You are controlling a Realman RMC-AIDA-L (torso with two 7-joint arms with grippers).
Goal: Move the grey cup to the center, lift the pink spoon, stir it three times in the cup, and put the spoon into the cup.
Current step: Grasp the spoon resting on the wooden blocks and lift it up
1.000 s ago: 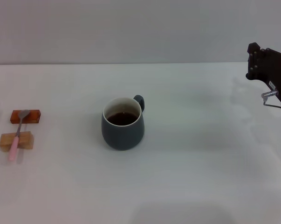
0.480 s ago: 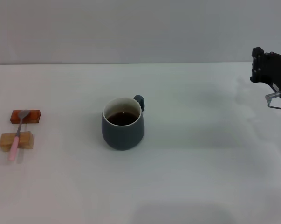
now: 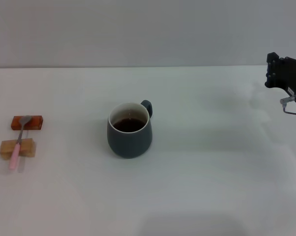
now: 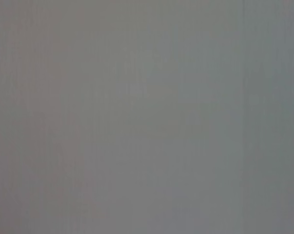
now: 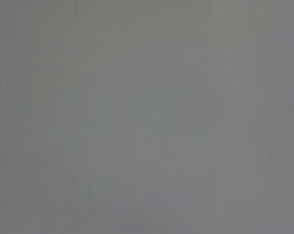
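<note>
Bare lab-style test setup, plain white tabletop (image 3: 197,187), blank grey wall (image 3: 138,29) behind, black robot arm (image 3: 287,78) at right edge

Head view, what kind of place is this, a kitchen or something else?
Probably a lab or test bench, not a kitchen: a bare white table against a plain grey wall, holding only a cup, a spoon propped on two blocks, and the right gripper at the edge.

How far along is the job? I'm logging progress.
Done: nothing yet, it seems; the cup stands mid-table. In hand: nothing; the right tool hangs at the table's right edge, far from everything, and the left is out of view. Left: the spoon lies across two blocks on the left, so lifting, stirring and dropping it in remain.
</note>
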